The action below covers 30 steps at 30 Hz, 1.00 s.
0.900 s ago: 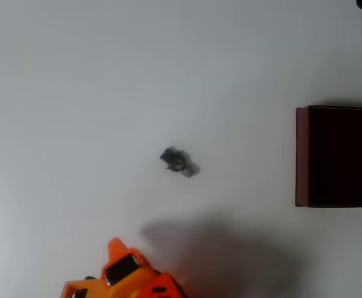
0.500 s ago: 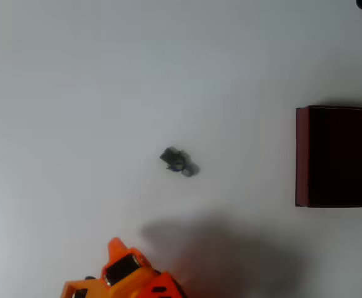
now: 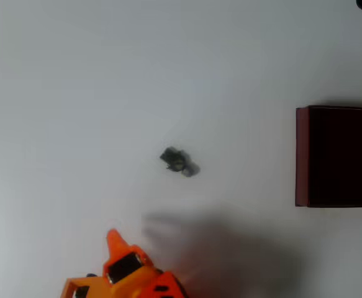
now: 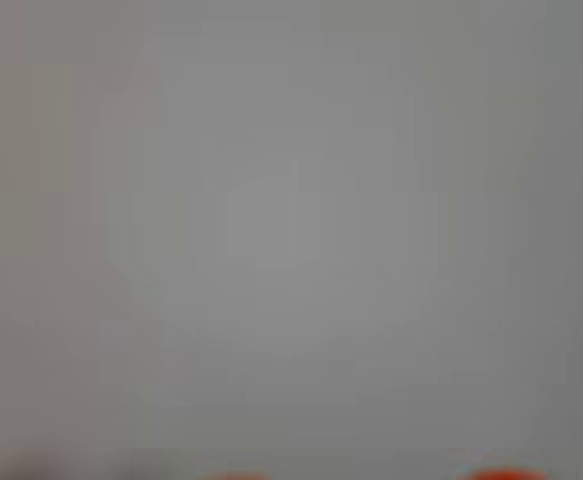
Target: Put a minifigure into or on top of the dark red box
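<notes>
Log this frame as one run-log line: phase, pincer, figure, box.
phase: approach, no grasp yet | pincer: bottom edge of overhead view, state unclear | minifigure: lying on table, untouched | dark red box: right edge, no figure seen inside

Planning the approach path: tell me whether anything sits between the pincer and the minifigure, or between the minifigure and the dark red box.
Nothing visible does. In the overhead view the orange pincer sits at the bottom edge, with bare white table up to the minifigure. From the figure rightward to the dark red box the table is bare too, apart from the arm's shadow.
</notes>
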{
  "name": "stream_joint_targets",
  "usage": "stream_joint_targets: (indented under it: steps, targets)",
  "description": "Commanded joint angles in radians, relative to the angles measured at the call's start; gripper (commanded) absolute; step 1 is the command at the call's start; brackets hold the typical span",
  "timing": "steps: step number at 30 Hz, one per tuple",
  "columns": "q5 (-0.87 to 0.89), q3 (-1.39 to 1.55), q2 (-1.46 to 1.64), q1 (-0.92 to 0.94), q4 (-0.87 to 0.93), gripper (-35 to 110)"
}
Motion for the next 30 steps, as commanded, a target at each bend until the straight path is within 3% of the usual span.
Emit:
stream_joint_targets:
  steps: [1, 3, 8, 14, 18, 25, 30]
  targets:
    - [0.023, -0.094, 0.006, -0.006, 0.020, 15]
    - [0.149, -0.115, 0.012, -0.023, -0.031, 15]
    - [0.250, -0.091, -0.029, 0.063, -0.196, 14]
    - [0.506, -0.103, -0.043, 0.193, -0.140, 15]
    - [0.537, -0.152, -0.095, 0.296, -0.095, 16]
    - [0.563, -0.456, -0.673, 0.411, -0.130, 15]
    - [0.611, -0.583, -0.913, 0.469, -0.129, 15]
